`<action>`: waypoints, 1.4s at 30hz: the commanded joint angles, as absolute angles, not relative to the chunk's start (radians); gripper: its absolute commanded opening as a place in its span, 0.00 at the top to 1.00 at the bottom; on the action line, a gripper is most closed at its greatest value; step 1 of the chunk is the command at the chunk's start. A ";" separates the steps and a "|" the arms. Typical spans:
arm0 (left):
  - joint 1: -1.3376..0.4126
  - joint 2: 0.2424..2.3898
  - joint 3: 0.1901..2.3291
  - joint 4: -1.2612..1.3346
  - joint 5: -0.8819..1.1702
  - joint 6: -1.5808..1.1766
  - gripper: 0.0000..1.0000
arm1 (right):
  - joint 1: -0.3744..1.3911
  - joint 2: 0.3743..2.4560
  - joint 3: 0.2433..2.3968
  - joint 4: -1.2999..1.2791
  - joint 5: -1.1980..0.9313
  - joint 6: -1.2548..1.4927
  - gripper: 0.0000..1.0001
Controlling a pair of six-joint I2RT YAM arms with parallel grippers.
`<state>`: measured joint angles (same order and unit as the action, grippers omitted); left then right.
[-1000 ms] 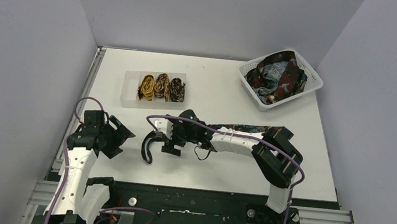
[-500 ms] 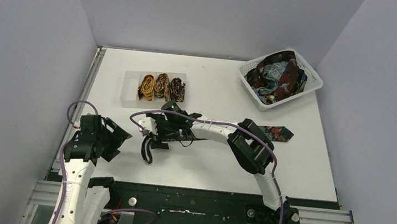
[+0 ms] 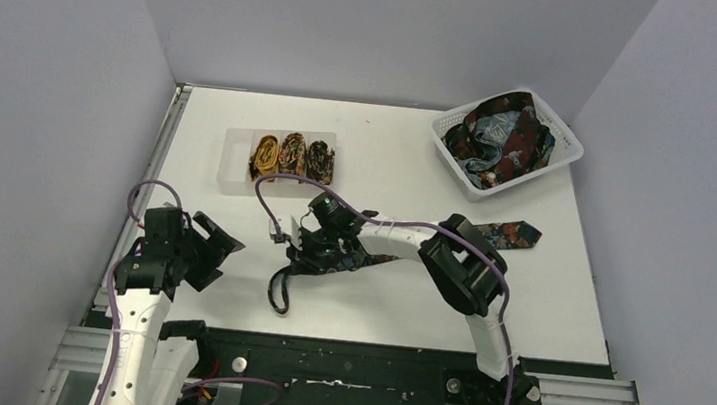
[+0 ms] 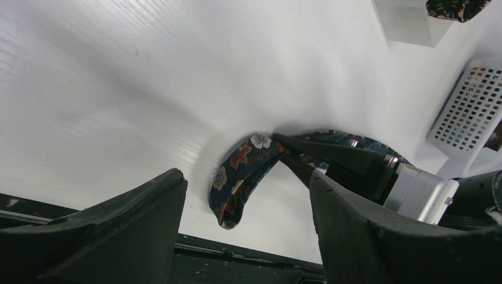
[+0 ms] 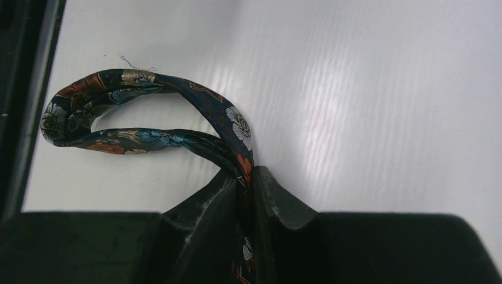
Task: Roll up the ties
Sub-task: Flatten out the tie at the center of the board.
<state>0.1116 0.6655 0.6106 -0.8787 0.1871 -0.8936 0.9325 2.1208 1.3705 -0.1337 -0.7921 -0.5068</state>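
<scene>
A dark navy floral tie lies across the table's middle, its wide end at the right. My right gripper is shut on its narrow part, and a folded loop hangs out past the fingers. The left wrist view also shows that loop and the right gripper. My left gripper is open and empty, to the left of the loop and apart from it. Three rolled ties sit in a clear tray.
A white lattice basket at the back right holds a heap of loose ties. Purple cables run along both arms. The table's dark front rail is near the loop. White walls close in both sides.
</scene>
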 commanded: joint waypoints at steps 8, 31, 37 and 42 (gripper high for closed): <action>0.117 0.699 0.515 -0.642 0.452 -0.837 0.27 | 0.884 1.898 1.132 -0.170 -0.723 0.116 0.93; 0.117 0.754 0.537 -0.640 0.412 -0.754 0.25 | 0.764 1.942 1.564 -0.535 -0.326 0.077 0.29; 0.106 0.798 0.534 -0.501 0.420 -0.797 0.23 | 0.698 1.494 1.105 -0.295 0.125 0.258 0.01; 0.065 0.861 0.488 -0.364 0.383 -0.808 0.23 | 0.469 1.259 0.847 -0.286 0.020 0.400 0.00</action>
<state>0.0921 0.8234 0.5110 -0.5388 0.4149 -0.7975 0.6216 1.3582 0.9958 -0.3504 -0.0341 0.2581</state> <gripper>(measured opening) 0.773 0.999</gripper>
